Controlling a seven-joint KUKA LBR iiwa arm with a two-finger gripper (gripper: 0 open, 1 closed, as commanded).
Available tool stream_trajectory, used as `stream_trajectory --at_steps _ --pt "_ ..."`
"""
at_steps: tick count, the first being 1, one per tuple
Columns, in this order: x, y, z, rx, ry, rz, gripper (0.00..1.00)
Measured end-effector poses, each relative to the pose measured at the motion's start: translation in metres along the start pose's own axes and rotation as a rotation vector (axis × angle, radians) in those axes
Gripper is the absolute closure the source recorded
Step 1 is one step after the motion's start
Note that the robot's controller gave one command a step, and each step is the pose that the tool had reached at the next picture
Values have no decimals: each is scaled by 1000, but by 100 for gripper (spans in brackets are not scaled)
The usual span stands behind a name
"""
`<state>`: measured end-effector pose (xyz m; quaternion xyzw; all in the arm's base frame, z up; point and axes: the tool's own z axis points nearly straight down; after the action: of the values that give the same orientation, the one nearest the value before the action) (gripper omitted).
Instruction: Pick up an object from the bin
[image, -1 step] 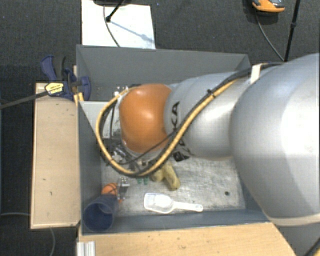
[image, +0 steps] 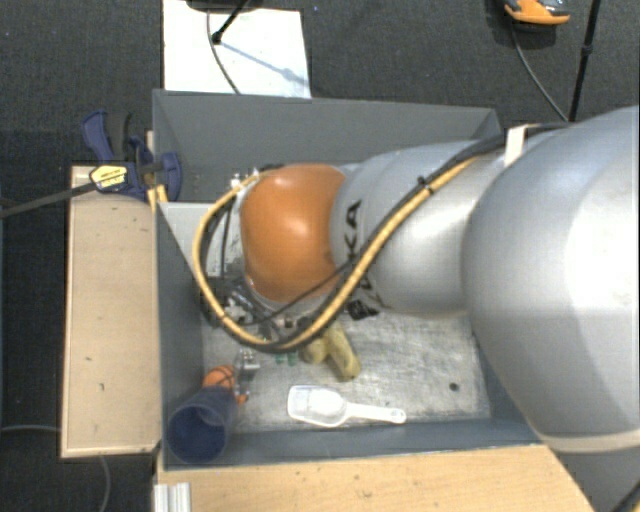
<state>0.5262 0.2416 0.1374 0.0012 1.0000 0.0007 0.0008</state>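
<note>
Arm (image: 480, 240) comes in from the right and fills most of the space over the bin (image: 180, 300). Orange cover (image: 290, 230) at the wrist sits over the left half of the bin. Yellow-and-black cables (image: 212, 240) loop around the cover's left side and under it.

Gripper (image: 244, 352) is below the cover, down near the floor at left centre. Most of it is hidden by the cover and cables, so whether it is open or closed is not to be made out. Nothing can be seen held in it.

Things nearest the gripper:
- small orange piece (image: 218, 378), just near-left of the gripper tip, on the floor. It may be touching the tip, but contact is unclear.
- tan lumpy piece (image: 338, 354), just right of the gripper, partly under the cables.
- a bit of green (image: 287, 351) showing at the cable loop's lower edge. Its kind is not readable.

Further off:
- white scoop (image: 318, 405), lying flat toward the near wall, bowl to the left and handle pointing right. It is apart from the gripper.
- dark blue cup (image: 197, 430), standing upright in the near-left corner, just near of the orange piece.

Which thing the gripper is set on is unclear. The orange piece lies closest.
</note>
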Motion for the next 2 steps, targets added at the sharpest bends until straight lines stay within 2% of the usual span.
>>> stream_trajectory --at_steps 1,2 --pt "8 -6 64 10 8 -117 100" --pt "8 -6 64 10 8 -115 100"
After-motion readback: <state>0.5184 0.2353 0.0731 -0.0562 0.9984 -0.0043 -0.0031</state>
